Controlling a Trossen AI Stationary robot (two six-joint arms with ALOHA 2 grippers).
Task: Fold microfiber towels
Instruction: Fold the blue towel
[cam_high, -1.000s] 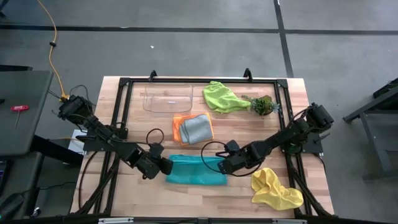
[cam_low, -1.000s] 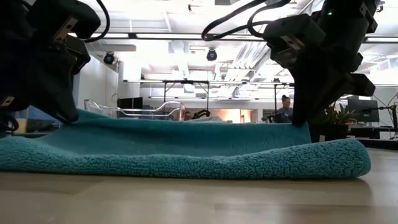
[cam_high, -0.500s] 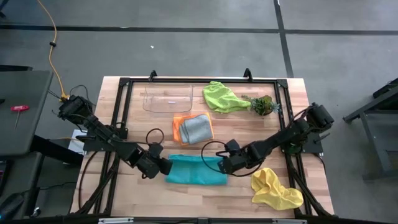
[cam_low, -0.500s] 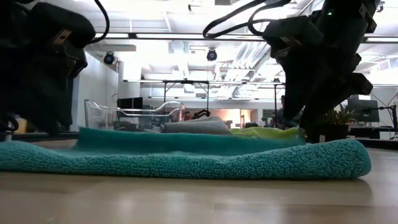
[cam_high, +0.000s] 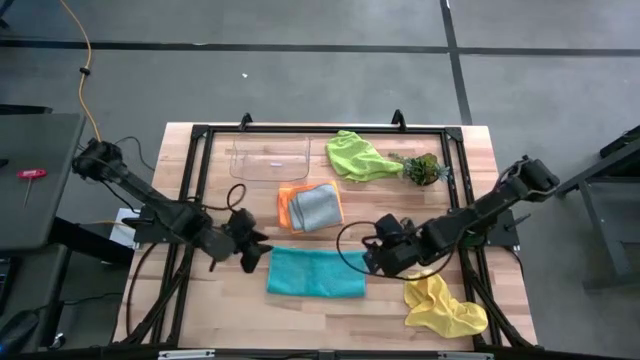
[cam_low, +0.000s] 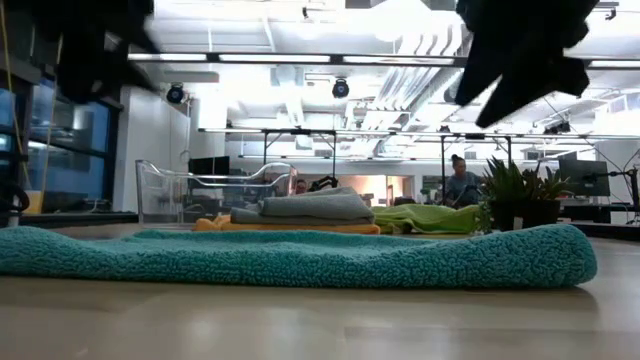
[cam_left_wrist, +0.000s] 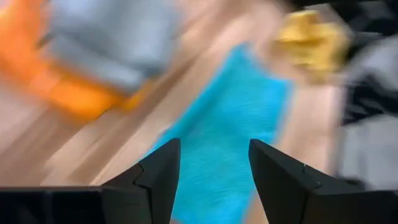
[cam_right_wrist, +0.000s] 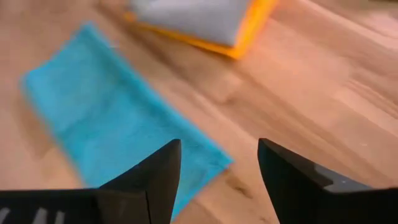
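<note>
The teal towel (cam_high: 316, 272) lies folded flat near the front of the tabletop (cam_high: 190, 310). The left hand (cam_high: 250, 250) and right hand (cam_high: 377, 256) hang just off its ends, fingers spread, holding nothing. Farther back, the grey towel (cam_high: 318, 206) sits on the orange towel (cam_high: 288, 207).

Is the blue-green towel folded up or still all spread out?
Folded. The teal towel lies as a narrow rectangle, and the low view shows a rounded doubled edge.

Left wrist view is smeared — grey towel (cam_left_wrist: 112, 37) and orange towel (cam_left_wrist: 68, 93) show only as soft blurs.
</note>
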